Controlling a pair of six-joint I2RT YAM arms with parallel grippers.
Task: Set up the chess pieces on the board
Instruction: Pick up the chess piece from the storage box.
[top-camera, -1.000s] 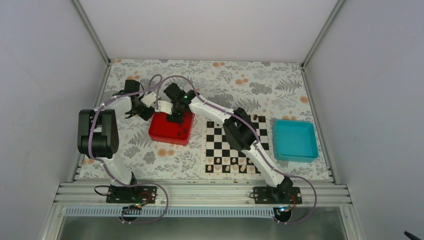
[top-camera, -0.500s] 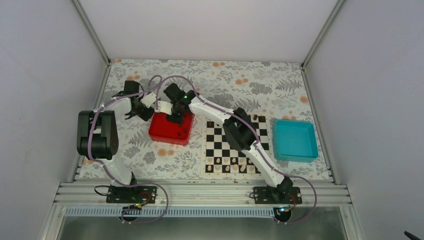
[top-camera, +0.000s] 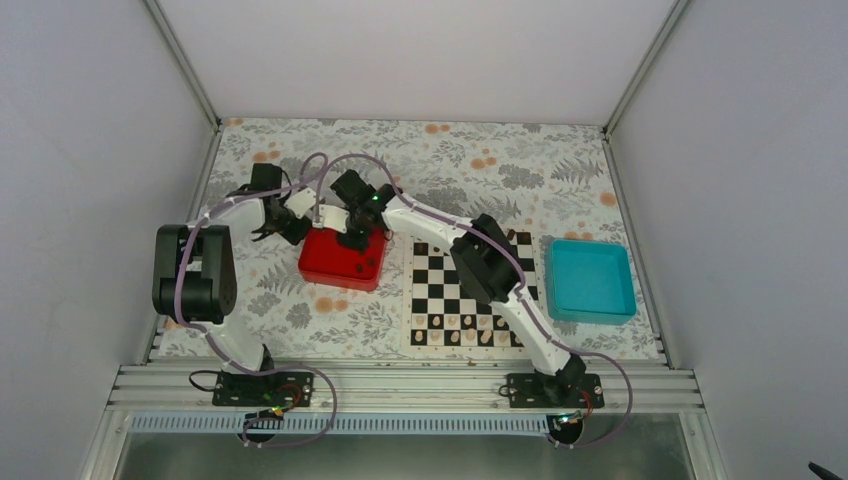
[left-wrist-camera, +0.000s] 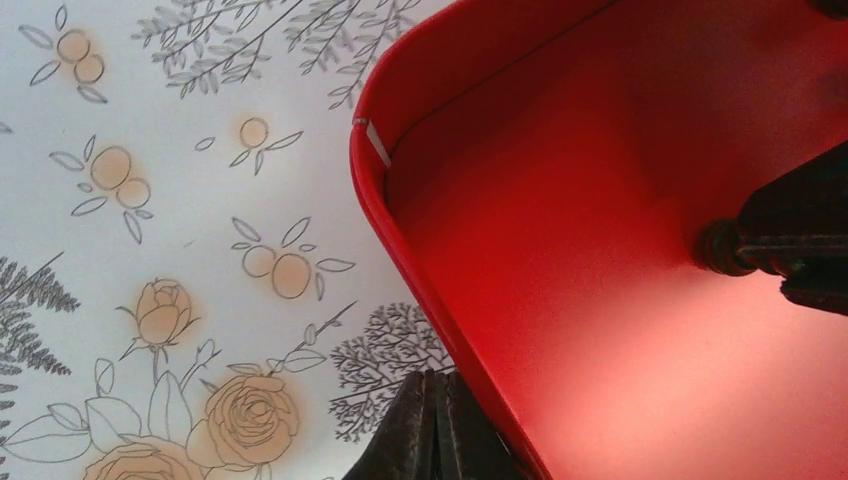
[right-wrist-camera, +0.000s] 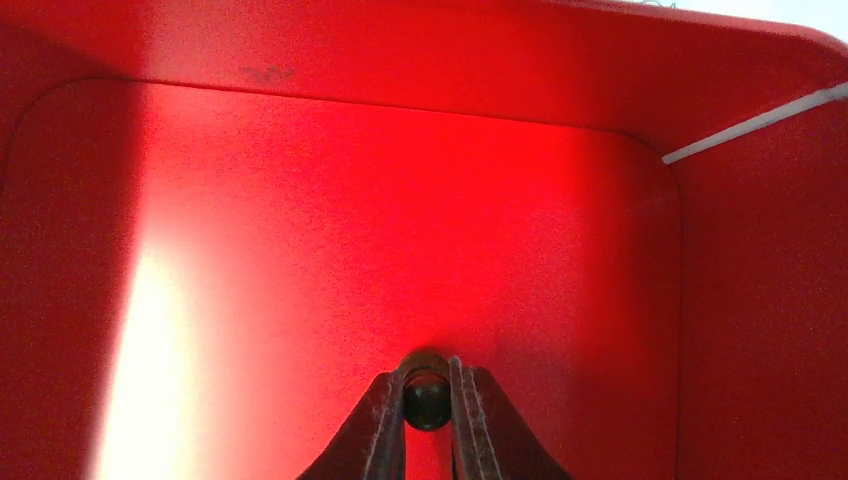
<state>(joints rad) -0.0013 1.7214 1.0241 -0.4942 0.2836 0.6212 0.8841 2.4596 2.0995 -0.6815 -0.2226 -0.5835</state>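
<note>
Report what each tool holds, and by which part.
Right tool pinches a dark chess piece by opposite sides of its round body, down in the red tray. Left tool is shut on nothing, beside the tray's outer wall.

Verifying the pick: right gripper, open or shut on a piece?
Shut on a dark chess piece: in the wrist view, both fingers of the right gripper clamp it over the red tray.

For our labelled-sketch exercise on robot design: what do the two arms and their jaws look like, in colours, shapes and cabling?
Both the left arm and right arm have slim white links between chunky black joint housings, on black bases. Lilac cables loop along each. The jaws are dark and tapered. A green light glows on the right arm.
</note>
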